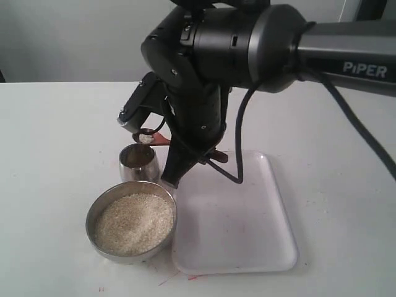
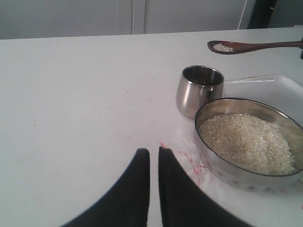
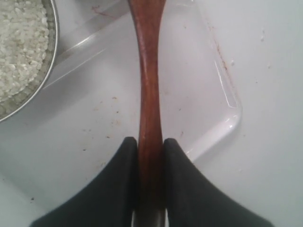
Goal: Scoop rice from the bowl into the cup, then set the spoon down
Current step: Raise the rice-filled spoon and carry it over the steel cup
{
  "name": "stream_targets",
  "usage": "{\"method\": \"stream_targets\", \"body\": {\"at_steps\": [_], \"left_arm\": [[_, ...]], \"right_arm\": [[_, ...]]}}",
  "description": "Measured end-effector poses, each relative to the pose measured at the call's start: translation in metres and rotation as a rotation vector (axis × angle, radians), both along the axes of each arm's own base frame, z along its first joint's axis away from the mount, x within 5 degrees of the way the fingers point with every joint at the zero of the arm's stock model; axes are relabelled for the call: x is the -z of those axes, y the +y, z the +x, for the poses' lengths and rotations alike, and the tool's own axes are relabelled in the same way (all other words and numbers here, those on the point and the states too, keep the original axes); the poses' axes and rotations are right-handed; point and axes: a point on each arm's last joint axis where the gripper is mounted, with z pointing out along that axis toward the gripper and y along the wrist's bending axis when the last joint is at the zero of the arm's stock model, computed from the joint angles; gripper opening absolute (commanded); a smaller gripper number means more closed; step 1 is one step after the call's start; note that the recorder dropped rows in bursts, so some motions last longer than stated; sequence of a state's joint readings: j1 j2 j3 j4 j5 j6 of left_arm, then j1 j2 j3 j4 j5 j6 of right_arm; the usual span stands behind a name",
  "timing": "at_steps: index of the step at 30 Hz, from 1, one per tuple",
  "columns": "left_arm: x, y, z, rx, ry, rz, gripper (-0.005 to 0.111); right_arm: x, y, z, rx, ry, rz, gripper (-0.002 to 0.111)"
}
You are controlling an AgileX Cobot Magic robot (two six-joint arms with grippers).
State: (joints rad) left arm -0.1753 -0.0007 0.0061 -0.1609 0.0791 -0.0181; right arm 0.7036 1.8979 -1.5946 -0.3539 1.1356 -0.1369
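My right gripper (image 3: 150, 140) is shut on the slim handle of the reddish-brown wooden spoon (image 3: 147, 71). The spoon's scoop (image 1: 146, 137) is held level just above the small steel cup (image 1: 138, 163), with a little rice (image 2: 222, 47) lying in it. In front of the cup, almost touching it, stands the wide steel bowl (image 1: 102, 247), filled with off-white rice (image 1: 133, 223). My left gripper (image 2: 151, 152) is slightly open with nothing in it, low over the table a short way from the bowl (image 2: 227, 171) and cup (image 2: 200, 90). It does not show in the exterior view.
A shallow white tray (image 1: 247, 247) lies right of the bowl, under the spoon's handle and the right arm (image 1: 247, 43). Red marks (image 2: 191, 161) dot the white table beside the bowl. The right arm hides the table behind the cup.
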Motion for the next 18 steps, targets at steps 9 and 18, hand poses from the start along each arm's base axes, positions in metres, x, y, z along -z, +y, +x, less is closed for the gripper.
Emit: {"method": "stream_targets", "body": {"at_steps": [9, 18], "left_arm": [[0.000, 0.000, 0.000, 0.000, 0.000, 0.000, 0.014], [0.000, 0.000, 0.000, 0.000, 0.000, 0.000, 0.014]], "right_arm": [[0.010, 0.004, 0.010, -0.110, -0.043, -0.053, 0.000], [0.011, 0.001, 0.016, -0.176, -0.096, -0.161, 0.000]]}}
